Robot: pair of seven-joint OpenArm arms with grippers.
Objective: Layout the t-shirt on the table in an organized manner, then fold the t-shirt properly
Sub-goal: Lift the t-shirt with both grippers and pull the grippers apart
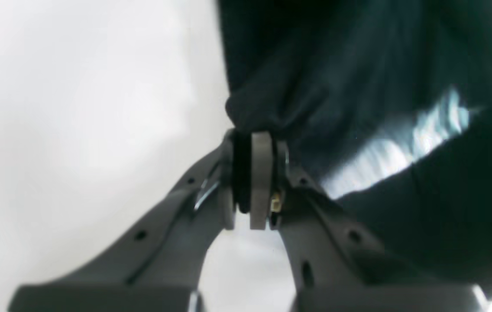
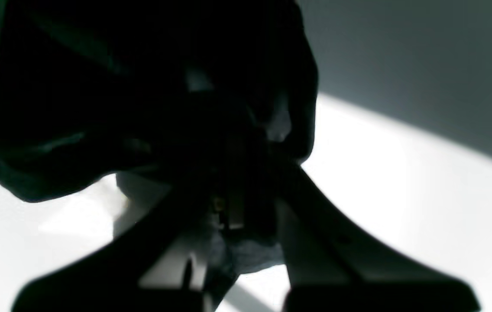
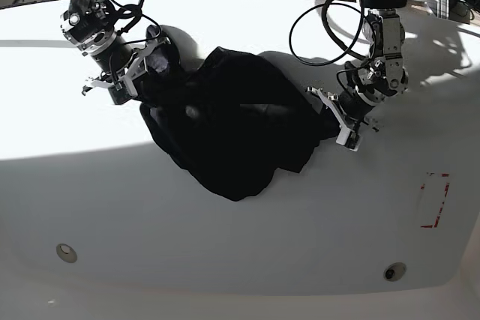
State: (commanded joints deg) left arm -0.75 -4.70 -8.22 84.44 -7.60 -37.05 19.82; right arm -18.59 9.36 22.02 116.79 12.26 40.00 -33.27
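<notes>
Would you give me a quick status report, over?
Left gripper shut on t-shirt. Right gripper shut on it too. Shirt bunched, unfolded. Nothing in the way.

Counted: one t-shirt (image 3: 232,133), one table (image 3: 225,237), two metal discs (image 3: 66,252), one red dashed rectangle mark (image 3: 434,200), two arms, two grippers.
</notes>
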